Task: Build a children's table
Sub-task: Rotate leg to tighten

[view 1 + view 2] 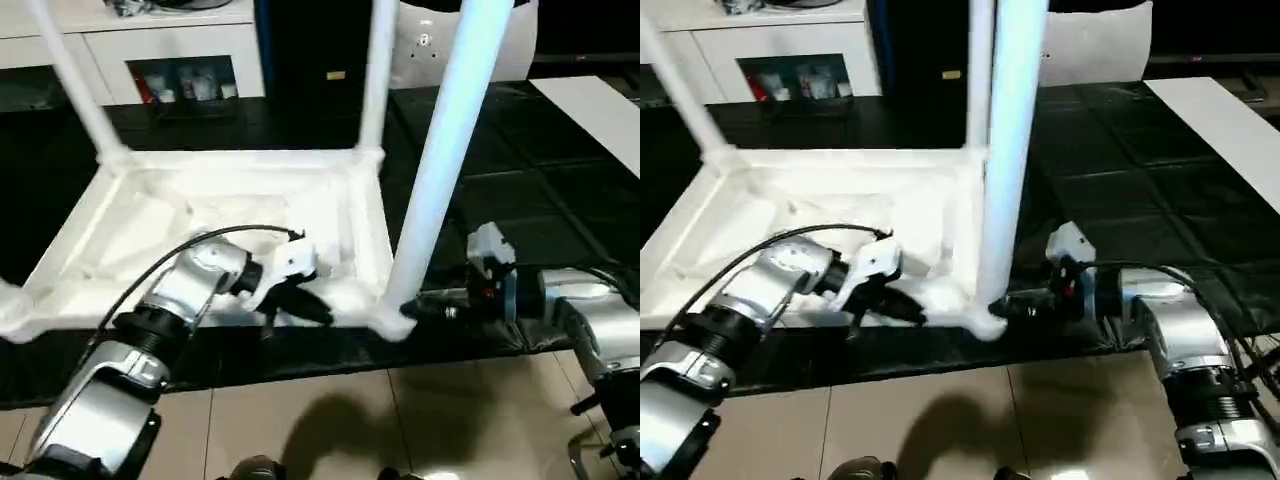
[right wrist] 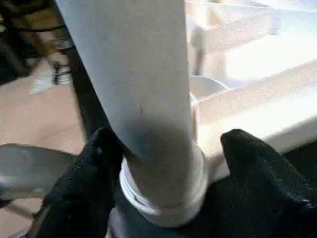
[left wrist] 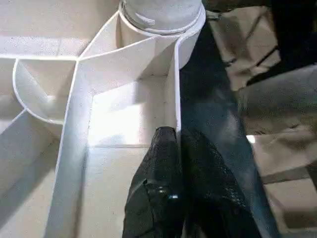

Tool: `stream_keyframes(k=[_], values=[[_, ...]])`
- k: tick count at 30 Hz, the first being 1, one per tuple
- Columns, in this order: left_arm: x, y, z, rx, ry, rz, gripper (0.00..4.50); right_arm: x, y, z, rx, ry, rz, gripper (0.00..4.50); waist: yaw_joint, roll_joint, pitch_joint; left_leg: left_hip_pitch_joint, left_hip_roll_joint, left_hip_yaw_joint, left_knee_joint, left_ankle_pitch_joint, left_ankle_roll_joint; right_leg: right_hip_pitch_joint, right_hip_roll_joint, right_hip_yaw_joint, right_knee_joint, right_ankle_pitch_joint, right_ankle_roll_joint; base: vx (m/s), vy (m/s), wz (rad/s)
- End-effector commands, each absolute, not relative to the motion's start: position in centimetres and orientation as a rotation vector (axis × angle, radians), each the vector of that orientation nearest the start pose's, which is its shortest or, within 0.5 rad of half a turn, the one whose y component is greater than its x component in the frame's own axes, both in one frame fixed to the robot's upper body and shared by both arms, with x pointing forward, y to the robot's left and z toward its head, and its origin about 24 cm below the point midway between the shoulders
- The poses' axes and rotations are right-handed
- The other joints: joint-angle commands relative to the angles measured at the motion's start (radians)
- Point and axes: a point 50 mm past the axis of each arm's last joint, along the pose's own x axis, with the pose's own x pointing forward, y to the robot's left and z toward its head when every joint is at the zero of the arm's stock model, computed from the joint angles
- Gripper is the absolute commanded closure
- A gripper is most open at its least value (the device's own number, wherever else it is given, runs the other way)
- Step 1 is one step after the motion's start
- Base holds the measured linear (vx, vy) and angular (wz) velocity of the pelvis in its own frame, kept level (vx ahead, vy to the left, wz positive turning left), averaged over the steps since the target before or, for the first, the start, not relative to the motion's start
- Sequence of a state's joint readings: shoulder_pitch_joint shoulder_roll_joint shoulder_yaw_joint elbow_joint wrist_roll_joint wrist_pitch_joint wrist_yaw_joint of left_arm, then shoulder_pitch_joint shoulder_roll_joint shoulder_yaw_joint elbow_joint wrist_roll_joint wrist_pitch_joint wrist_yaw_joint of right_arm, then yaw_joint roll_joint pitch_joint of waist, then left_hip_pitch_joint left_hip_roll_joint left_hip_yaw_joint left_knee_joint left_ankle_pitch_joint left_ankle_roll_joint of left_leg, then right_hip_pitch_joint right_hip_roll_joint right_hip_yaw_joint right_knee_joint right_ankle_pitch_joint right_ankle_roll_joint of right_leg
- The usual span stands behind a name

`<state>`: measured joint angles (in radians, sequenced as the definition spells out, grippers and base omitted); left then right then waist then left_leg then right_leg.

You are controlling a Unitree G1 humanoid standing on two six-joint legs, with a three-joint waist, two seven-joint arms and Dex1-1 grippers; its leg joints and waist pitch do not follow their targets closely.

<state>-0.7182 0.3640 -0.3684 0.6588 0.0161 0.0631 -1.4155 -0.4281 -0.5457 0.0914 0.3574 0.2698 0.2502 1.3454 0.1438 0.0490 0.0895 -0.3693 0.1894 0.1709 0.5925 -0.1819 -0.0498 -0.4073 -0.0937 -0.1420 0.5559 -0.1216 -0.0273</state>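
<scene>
A: The left gripper [image 1: 318,308] is closed tight, its two black fingers [image 3: 171,163] pressed together on the thin near rim of the table top [image 1: 200,215], one inside the wall and one outside.

B: And the right gripper [image 1: 410,311]?

A: Partly open, and closing. Its fingers [image 2: 101,163] stand on either side of the foot of the near leg [image 1: 445,160], where that leg goes into the near right corner socket [image 1: 388,318]. Whether the pads actually touch the tube, I cannot tell.

B: Where does the table lie?

A: Upside down on the black mat [image 1: 520,190], ribbed underside up, its near edge almost level with the mat's front edge. Beyond that edge is beige tile floor [image 1: 330,420].

B: How many legs are up?

A: Three stand in their sockets: the near right one, a far right leg [image 1: 376,75] and a far left leg [image 1: 75,80] that leans a little outward. The near left corner runs off the edge of the head view.

B: Room to move?

A: On the right, bare mat stretches away from the top's side wall, with a white board [image 1: 600,110] lying well apart. Inside the top, the shallow ribbed bays are open. Behind it, a white cabinet [image 1: 150,60] with a glass door stands past a strip of mat.
</scene>
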Motion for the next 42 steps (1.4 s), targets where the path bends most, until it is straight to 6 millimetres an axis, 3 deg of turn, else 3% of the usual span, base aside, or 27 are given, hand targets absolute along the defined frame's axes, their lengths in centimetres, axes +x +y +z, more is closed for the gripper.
stream_keyframes(k=[1, 2, 10, 13, 17, 20, 22, 23, 24, 25, 28, 32, 34, 39, 42], values=[[31.6, 10.8, 7.4, 0.504, 0.466, -1.679, 4.5, 29.2, -19.3, 8.3, -0.101, 0.334, 1.328, 1.46, -0.005, -0.017, -0.085, 0.014, 0.052, -0.012, -0.067, -0.198, 0.085, 0.056, -0.075, 0.059, -0.065, -0.421, -0.159, 0.0, 0.0, 0.0], [31.6, 10.8, 7.4, 0.504, 0.466, -1.679, 4.5, 29.2, -19.3, 8.3, -0.101, 0.334, 1.328, 1.7, -0.005, -0.017, -0.085, 0.014, 0.052, -0.012, -0.067, -0.2, 0.084, 0.056, -0.075, 0.059, -0.064, -0.418, -0.16, 0.0, 0.0, 0.0], [31.7, 10.8, 7.4, 0.489, 0.462, -1.679, 4.5, 28.7, -18.8, 8.1, -0.051, 0.354, 1.396, 2.35, -0.004, -0.02, -0.084, 0.012, 0.049, -0.011, -0.067, -0.183, 0.088, 0.058, -0.076, 0.061, -0.064, -0.424, -0.154, 0.0, 0.0, 0.0], [31.9, 10.6, 7.4, 0.453, 0.46, -1.648, 4.5, 28.4, -18.6, 8.0, -0.013, 0.354, 1.392, 2.44, -0.004, -0.018, -0.081, 0.013, 0.048, -0.011, -0.067, -0.192, 0.085, 0.057, -0.075, 0.06, -0.068, -0.442, -0.148, 0.0, 0.0, 0.0], [33.5, 9.7, 7.1, 0.371, 0.489, -1.391, 4.5, 28.7, -17.5, 7.6, 0.061, 0.348, 1.254, 2.51, -0.006, -0.02, -0.076, 0.017, 0.045, -0.011, -0.069, -0.212, 0.069, 0.054, -0.073, 0.057, -0.076, -0.481, -0.137, 0.0, 0.0, 0.0], [34.0, 9.1, 7.2, 0.312, 0.486, -1.301, 4.5, 29.3, -16.9, 7.2, 0.074, 0.359, 1.159, 2.52, -0.012, -0.021, -0.073, 0.019, 0.038, -0.013, -0.068, -0.241, 0.055, 0.055, -0.075, 0.049, -0.09, -0.566, -0.096, 0.0, 0.0, 0.0], [34.4, 7.3, 7.5, 0.227, 0.471, -1.205, 4.5, 31.0, -15.6, 6.0, 0.042, 0.392, 0.891, 2.53, -0.031, -0.023, -0.066, 0.016, 0.036, -0.018, -0.071, -0.259, 0.029, 0.051, -0.074, 0.042, -0.093, -0.597, -0.081, 0.0, 0.0, 0.0], [34.5, 7.2, 7.5, 0.222, 0.47, -1.199, 4.5, 31.1, -15.6, 5.9, 0.041, 0.394, 0.876, 2.53, -0.039, -0.023, -0.066, 0.016, 0.034, -0.02, -0.071, -0.272, 0.023, 0.053, -0.074, 0.038, -0.096, -0.612, -0.072, 0.0, 0.0, 0.0], [34.7, 6.2, 7.6, 0.183, 0.45, -1.152, 4.5, 31.9, -14.9, 5.4, 0.064, 0.415, 0.748, 2.54, -0.053, -0.022, -0.067, 0.017, 0.031, -0.021, -0.069, -0.283, 0.021, 0.053, -0.074, 0.035, -0.102, -0.617, -0.061, 0.0, 0.0, 0.0], [34.7, 6.2, 7.6, 0.183, 0.45, -1.152, 4.5, 31.9, -14.9, 5.4, 0.064, 0.415, 0.748, 2.55, -0.066, -0.022, -0.065, 0.016, 0.028, -0.02, -0.068, -0.288, 0.026, 0.052, -0.073, 0.031, -0.107, -0.618, -0.058, 0.0, 0.0, 0.0], [35.1, 3.8, 8.2, 0.092, 0.405, -1.058, 4.5, 33.0, -13.3, 4.5, 0.137, 0.469, 0.546, 2.55, -0.086, -0.018, -0.069, 0.016, 0.03, -0.02, -0.069, -0.28, 0.039, 0.054, -0.071, 0.026, -0.11, -0.574, -0.063, 0.0, 0.0, 0.0], [34.9, 1.8, 8.2, 0.077, 0.393, -1.012, 4.5, 33.7, -12.1, 4.4, 0.111, 0.429, 0.45, 2.55, -0.089, -0.021, -0.07, 0.018, 0.028, -0.017, -0.069, -0.272, 0.053, 0.051, -0.072, 0.03, -0.111, -0.558, -0.064, 0.0, 0.0, 0.0], [34.8, 1.6, 8.2, 0.097, 0.393, -1.012, 4.5, 33.9, -12.0, 4.4, 0.097, 0.414, 0.427, 1.88, -0.089, -0.024, -0.07, 0.015, 0.027, -0.016, -0.071, -0.265, 0.059, 0.053, -0.073, 0.032, -0.111, -0.551, -0.061, 0.0, 0.0, 0.0], [34.7, 2.2, 7.8, 0.199, 0.392, -1.027, 4.5, 33.8, -12.4, 4.7, 0.085, 0.378, 0.431, 1.82, -0.087, -0.024, -0.069, 0.014, 0.032, -0.017, -0.077, -0.256, 0.07, 0.055, -0.073, 0.038, -0.106, -0.529, -0.067, 0.0, 0.0, 0.0], [34.9, 2.7, 7.7, 0.257, 0.377, -1.035, 4.5, 33.5, -13.2, 4.8, 0.065, 0.357, 0.435, 1.43, -0.085, -0.026, -0.07, 0.013, 0.033, -0.016, -0.078, -0.249, 0.071, 0.056, -0.073, 0.042, -0.102, -0.506, -0.073, 0.0, 0.0, 0.0]])
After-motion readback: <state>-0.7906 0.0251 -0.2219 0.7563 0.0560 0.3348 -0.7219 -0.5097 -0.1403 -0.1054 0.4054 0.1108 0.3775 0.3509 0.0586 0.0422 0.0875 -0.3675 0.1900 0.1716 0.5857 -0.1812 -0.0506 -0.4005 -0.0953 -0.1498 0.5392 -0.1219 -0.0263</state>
